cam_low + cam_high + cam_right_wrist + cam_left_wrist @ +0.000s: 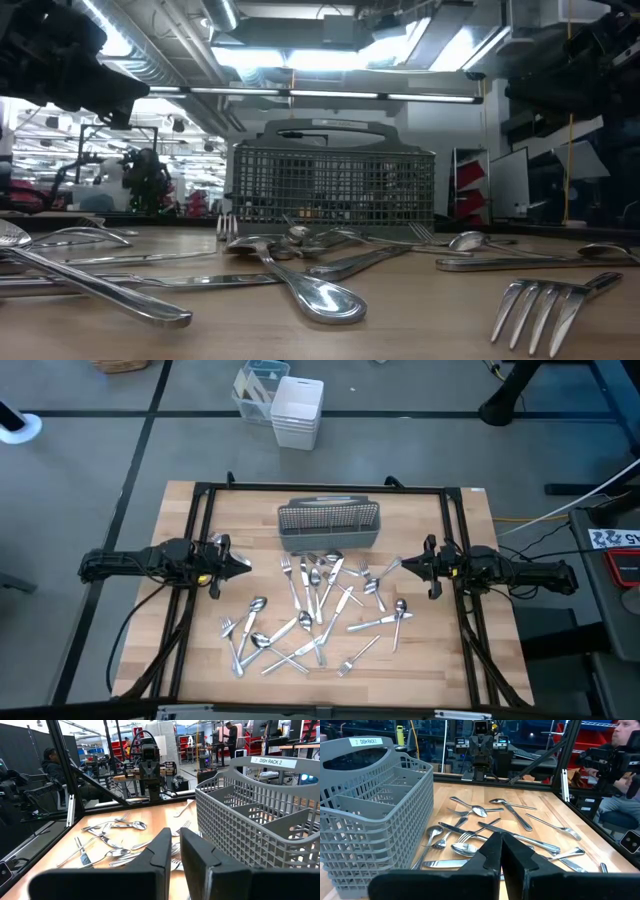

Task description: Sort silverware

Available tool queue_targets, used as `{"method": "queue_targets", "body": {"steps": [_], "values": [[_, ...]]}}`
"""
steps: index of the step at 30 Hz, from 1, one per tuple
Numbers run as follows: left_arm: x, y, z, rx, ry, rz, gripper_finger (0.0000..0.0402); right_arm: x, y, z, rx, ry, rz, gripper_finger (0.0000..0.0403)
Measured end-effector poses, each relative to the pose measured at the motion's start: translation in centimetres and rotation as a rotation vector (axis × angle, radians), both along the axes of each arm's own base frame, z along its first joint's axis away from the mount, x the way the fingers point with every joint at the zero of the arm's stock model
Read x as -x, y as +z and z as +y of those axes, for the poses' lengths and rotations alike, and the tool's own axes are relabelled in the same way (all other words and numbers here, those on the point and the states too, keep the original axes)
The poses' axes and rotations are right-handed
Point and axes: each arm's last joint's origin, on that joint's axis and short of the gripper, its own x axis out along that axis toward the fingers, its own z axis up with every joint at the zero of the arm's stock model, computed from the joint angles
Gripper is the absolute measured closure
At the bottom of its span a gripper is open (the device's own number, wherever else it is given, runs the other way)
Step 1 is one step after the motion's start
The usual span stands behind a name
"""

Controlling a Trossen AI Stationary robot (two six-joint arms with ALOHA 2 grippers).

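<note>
Silverware [315, 610] lies tangled on desk [190, 660] before caddy [329, 525], apparently empty. Left claw [243, 565], right claw [400, 567] narrow, holding nothing. Best to pick an outlying piece first.

Both arms matte black, jointed. Left gripper [243, 566] and right gripper [404, 567]: wedge-shaped black fingers; yellow spot at each wrist.
</note>
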Motion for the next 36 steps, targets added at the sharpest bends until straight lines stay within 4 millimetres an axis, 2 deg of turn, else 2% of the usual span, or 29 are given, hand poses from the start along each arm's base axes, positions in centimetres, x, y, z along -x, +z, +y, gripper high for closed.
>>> {"method": "queue_targets", "body": {"steps": [30,36], "values": [[0.0,0.0,0.0,-0.002,0.000,-0.001,0.0402,0.2,1.0,-0.1,-0.013,-0.049,-0.063,0.0359],[0.0,0.1,0.0,-0.057,-0.006,-0.010,0.0402,0.2,1.2,-0.1,0.015,-0.042,-0.072,0.0358]]}}
